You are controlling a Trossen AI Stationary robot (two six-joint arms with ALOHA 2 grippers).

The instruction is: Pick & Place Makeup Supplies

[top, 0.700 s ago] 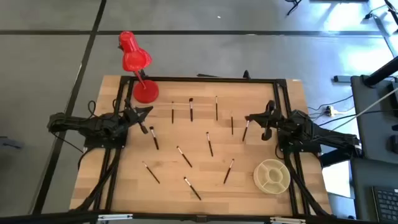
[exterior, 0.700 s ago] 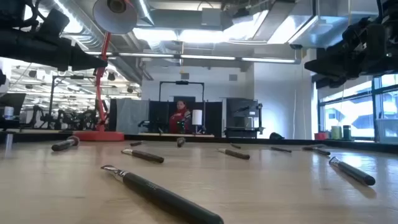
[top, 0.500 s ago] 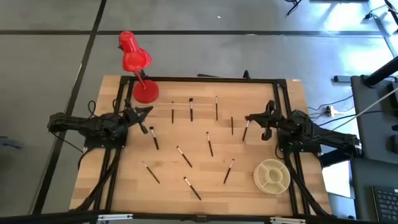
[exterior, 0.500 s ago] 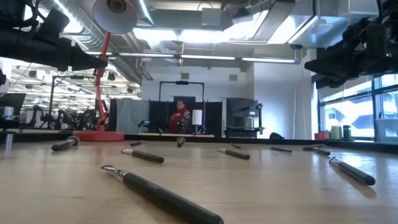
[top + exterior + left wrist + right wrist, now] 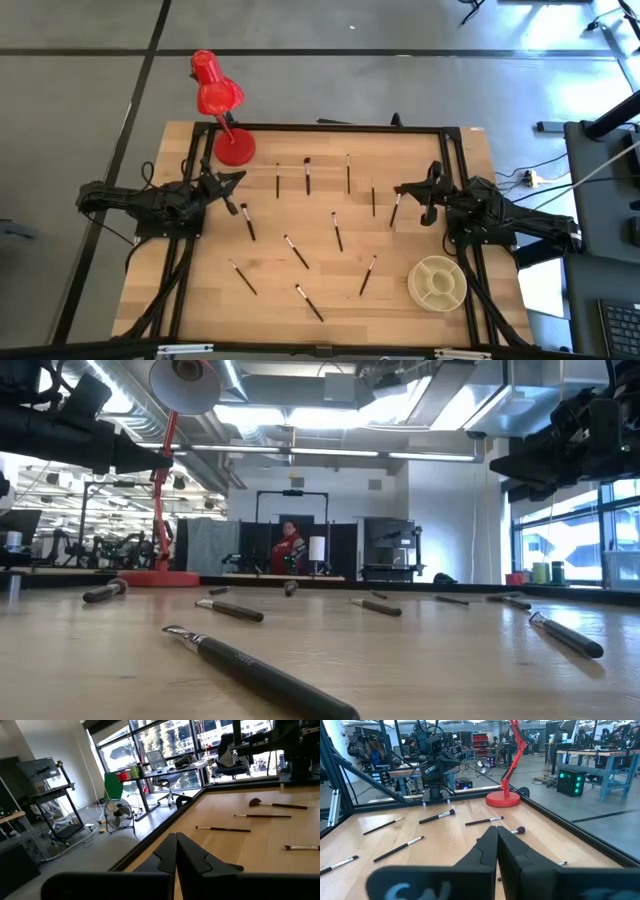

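Observation:
About a dozen slim dark makeup brushes with lighter tips lie flat and scattered on the wooden table (image 5: 200, 300); among them are one near the middle (image 5: 337, 230) and one toward the near edge (image 5: 308, 301). My left gripper (image 5: 235, 178) hangs shut above the table's left side, beside a brush (image 5: 228, 203). In its wrist view the shut fingers (image 5: 176, 845) point across the table at brushes (image 5: 222, 828). My right gripper (image 5: 400, 190) hangs shut over the right side, above a brush (image 5: 395, 208). Its wrist view shows the shut gripper (image 5: 496, 837) with brushes beyond (image 5: 437, 816).
A round cream divided dish (image 5: 437, 283) sits near the table's near right corner. A red desk lamp (image 5: 220, 110) stands on its base (image 5: 234, 148) at the far left corner. A dark frame runs along the table edges (image 5: 330, 127). A person (image 5: 290, 548) sits far behind.

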